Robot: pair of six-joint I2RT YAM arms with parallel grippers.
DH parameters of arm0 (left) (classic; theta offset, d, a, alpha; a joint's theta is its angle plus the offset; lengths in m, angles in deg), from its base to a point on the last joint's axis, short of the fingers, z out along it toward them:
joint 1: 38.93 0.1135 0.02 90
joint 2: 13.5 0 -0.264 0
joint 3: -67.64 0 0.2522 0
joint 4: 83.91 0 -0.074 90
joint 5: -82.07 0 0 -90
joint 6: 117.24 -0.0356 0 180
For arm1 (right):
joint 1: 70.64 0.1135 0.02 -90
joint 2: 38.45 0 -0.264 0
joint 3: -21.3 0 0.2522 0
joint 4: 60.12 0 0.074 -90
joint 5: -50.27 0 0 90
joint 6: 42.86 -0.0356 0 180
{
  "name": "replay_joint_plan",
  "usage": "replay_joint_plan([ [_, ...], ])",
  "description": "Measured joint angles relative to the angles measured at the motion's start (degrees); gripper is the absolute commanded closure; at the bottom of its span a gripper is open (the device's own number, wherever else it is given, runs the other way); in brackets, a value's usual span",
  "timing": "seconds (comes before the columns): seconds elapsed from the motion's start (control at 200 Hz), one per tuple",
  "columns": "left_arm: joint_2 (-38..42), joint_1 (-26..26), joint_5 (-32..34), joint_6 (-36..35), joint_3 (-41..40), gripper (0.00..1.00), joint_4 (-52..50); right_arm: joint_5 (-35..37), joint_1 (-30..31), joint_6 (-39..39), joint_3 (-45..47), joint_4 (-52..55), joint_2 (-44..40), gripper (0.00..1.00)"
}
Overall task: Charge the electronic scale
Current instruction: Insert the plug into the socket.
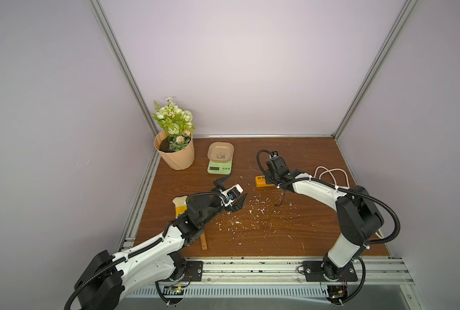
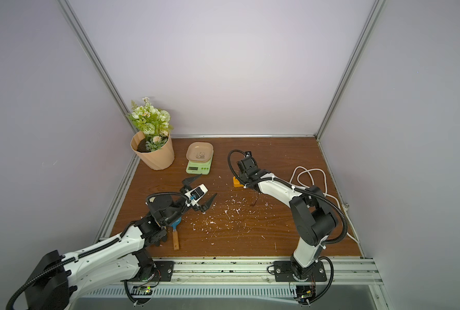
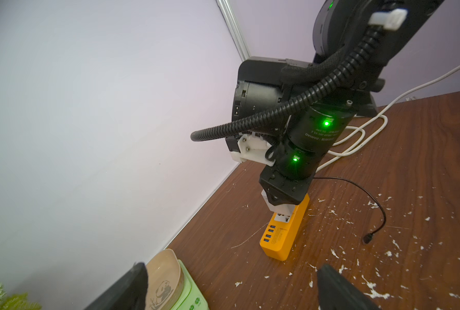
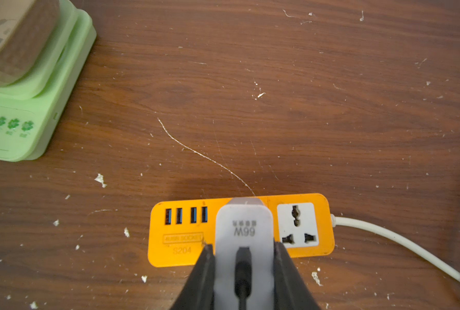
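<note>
1. The left gripper (image 1: 238, 185) has its fingers (image 3: 127, 290) spread to full width. Nothing lies between them and they touch nothing.
2. The electronic scale (image 1: 220, 165) stands flat on the table (image 1: 250, 241) with its beige tray (image 1: 221, 152) on top. It sits just ahead of the left fingertip nearer the back wall, near but apart. The left wrist view shows the scale (image 3: 188, 290) beside that same finger.
3. The right gripper (image 4: 243, 244) has its fingers (image 4: 285, 268) drawn partway together. They press on both flanks of a white adapter (image 4: 243, 228).
4. The adapter stands on the orange power strip (image 4: 183, 241), between the USB ports and the vacant socket. Whether its pins are fully home cannot be told.
5. A black cable (image 4: 242, 273) leaves the adapter's rear face between the right fingers. Its free plug end (image 3: 368, 237) lies on the table nearer the front edge than the right gripper, well apart from the scale.
6. A white cord (image 4: 384, 233) leaves the end of the strip on the side of the right fingers away from the scale (image 4: 30, 112).
</note>
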Motion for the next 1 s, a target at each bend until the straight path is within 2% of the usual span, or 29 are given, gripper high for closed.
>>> replay_joint_plan([
  [0.996, -0.7, 0.0, 0.0, -0.8, 0.0, 0.0, -1.4, -0.9, -0.4, -0.8, 1.4, -3.4, 1.8, 0.98],
])
